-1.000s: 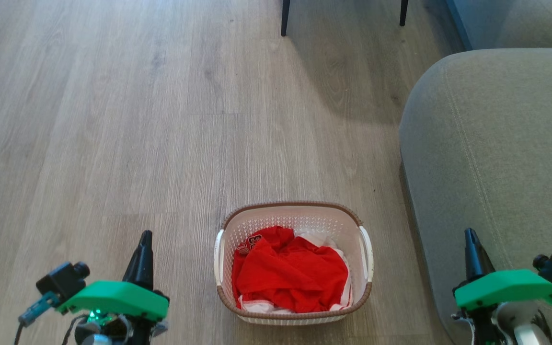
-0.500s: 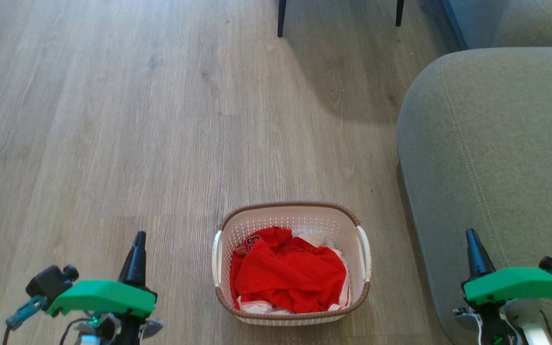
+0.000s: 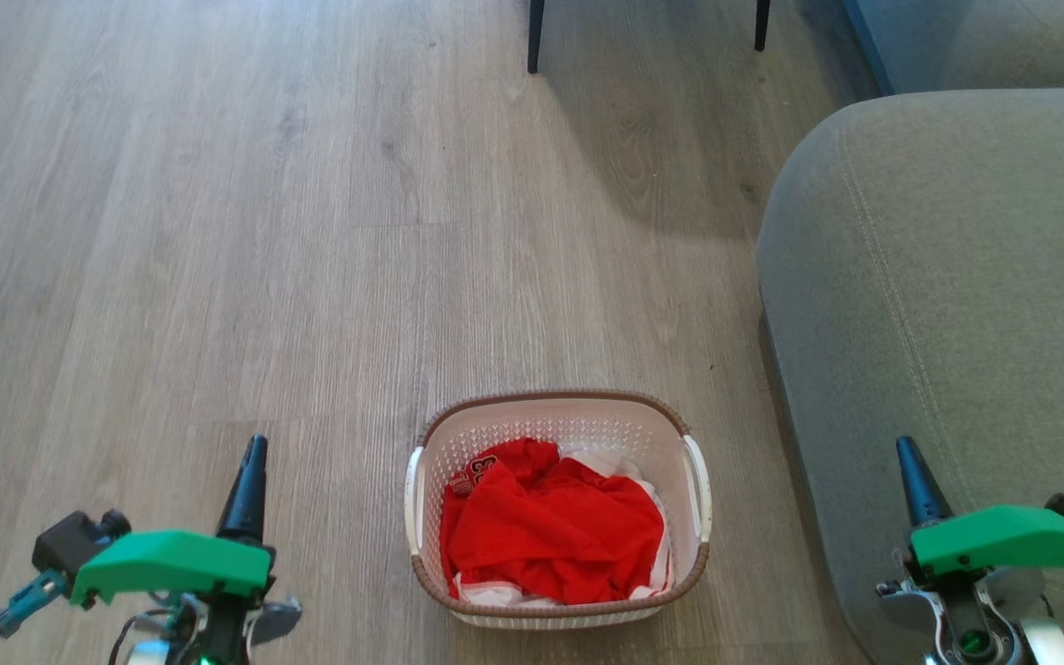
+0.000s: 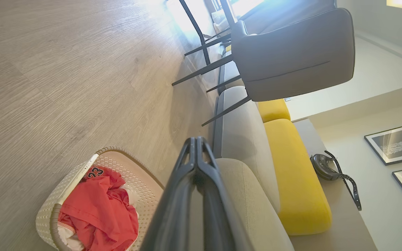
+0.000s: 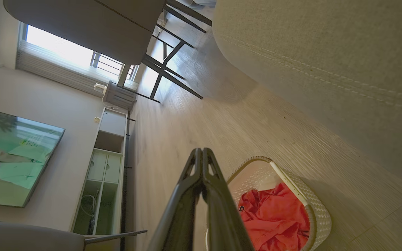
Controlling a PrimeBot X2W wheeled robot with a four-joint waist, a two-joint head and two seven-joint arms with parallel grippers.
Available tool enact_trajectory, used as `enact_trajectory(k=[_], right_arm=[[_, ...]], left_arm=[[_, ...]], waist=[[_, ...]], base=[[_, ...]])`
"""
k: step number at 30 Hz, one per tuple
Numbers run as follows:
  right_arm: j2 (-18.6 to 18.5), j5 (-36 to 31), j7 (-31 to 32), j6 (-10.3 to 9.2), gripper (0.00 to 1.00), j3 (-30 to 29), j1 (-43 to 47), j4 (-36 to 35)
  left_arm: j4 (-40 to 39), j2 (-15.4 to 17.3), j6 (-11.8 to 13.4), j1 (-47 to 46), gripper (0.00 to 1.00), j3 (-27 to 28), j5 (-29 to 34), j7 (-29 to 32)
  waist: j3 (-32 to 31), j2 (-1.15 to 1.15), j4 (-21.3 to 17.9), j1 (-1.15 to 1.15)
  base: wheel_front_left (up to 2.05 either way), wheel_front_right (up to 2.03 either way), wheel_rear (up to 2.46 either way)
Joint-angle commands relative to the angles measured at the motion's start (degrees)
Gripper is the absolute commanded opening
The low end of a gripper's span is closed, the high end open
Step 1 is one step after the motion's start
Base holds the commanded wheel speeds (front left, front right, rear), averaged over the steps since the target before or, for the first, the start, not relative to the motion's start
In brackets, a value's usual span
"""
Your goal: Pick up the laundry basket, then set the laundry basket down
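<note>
Open floor (image 3: 218, 231) left of laundry basket (image 3: 555, 427); sofa (image 3: 938, 277) near its right

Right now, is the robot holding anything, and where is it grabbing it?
Nothing is held. The left gripper and right gripper are shut and empty, either side of the laundry basket on the floor.

Basket (image 4: 49, 218) stands on floor (image 4: 65, 69), red clothes (image 4: 99, 212) heaped inside. Grey sofa (image 4: 243, 139) just beside basket; yellow cushions (image 4: 291, 174) on it. The left fingers (image 4: 183, 181) pressed together, clear of basket. Grey chair (image 4: 291, 52) beyond.
</note>
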Motion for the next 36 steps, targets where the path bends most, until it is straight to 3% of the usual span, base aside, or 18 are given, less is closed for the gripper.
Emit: enact_trajectory(k=[1,36], right_arm=[[-1.3,1.8,0.6,0.27,0.0,0.2,-2.8,-1.6],[-1.4,22.6,6.4,0.38,0.0,-2.2,-4.5,0.1]], left_arm=[[-1.6,0.9,-0.5,-3.2,0.0,2.2,-1.7,0.6],[-0.1,0.9,-2.1,-5.2,0.0,7.5,-22.0,6.4]], waist=[[0.0,0.0,-0.1,0.0],[-0.3,0.0,-1.4,0.0]], base=[[0.0,0.0,0.0],[0.0,0.0,0.0]])
